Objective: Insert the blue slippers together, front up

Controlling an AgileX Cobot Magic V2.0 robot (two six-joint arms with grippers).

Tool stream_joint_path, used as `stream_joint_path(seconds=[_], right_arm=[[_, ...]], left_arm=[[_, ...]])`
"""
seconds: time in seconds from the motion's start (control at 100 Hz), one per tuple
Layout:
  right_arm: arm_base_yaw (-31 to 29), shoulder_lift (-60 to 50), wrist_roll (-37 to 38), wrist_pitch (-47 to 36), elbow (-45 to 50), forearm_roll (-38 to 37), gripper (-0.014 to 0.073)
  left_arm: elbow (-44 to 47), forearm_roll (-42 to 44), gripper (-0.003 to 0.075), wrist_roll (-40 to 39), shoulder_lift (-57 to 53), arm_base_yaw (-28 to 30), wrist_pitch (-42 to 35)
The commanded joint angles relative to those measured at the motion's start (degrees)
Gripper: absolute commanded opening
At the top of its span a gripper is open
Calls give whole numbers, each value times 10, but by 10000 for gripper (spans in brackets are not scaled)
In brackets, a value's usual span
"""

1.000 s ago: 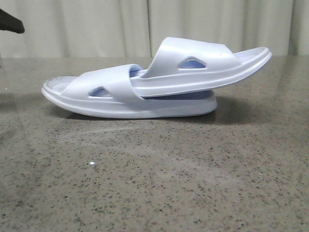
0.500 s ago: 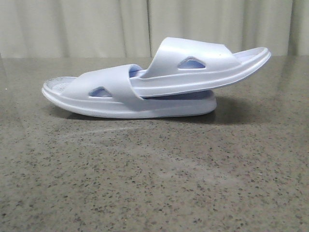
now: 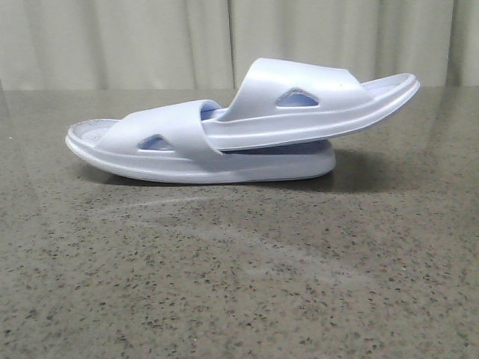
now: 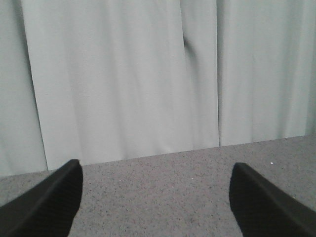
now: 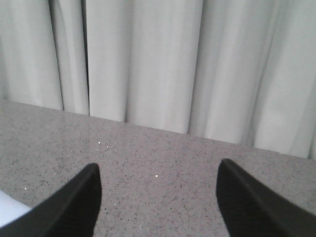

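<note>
Pale-blue slippers (image 3: 239, 127) look nested on the surface (image 3: 239, 284), left hand (image 4: 155, 197) and right hand (image 5: 158, 197) both released; I'd say a nudge could unseat the cantilevered upper one.

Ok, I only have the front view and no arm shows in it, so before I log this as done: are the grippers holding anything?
Observer: No. The left wrist view shows the left gripper open, with only bare table between its fingers.
Operator: And the right?
Observer: The right gripper is open too, with nothing in it.
Operator: Is either one near the pair?
Observer: In the right wrist view a pale sliver, probably a slipper, shows just outside one finger. The left wrist view shows none.
</note>
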Motion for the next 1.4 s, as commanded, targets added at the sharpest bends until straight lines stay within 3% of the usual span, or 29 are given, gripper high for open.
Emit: stream_joint_path(seconds=[0.0,0.37,0.53,0.76,0.96,1.13,1.39], right_arm=[[-5,-7,-5,-38,-1,-17,436],[-5,-184,6,33,64,-17,435],[-5,-285,6,76,109,12,435],[-5,-386,6,166,143,33,435],[-5,-384,6,168,143,33,435],[-5,-384,6,166,143,38,430],[-5,-383,6,171,144,44,348]], left_arm=[[10,-17,536,0,-24,1,1],[108,-17,536,-32,-122,1,31],[132,-17,536,-75,-147,-33,31],[143,-15,517,-82,-153,-69,-38],[145,-12,517,-81,-153,-68,-100],[147,-12,517,-81,-153,-68,-98],[147,-12,512,-81,-153,-68,-98]])
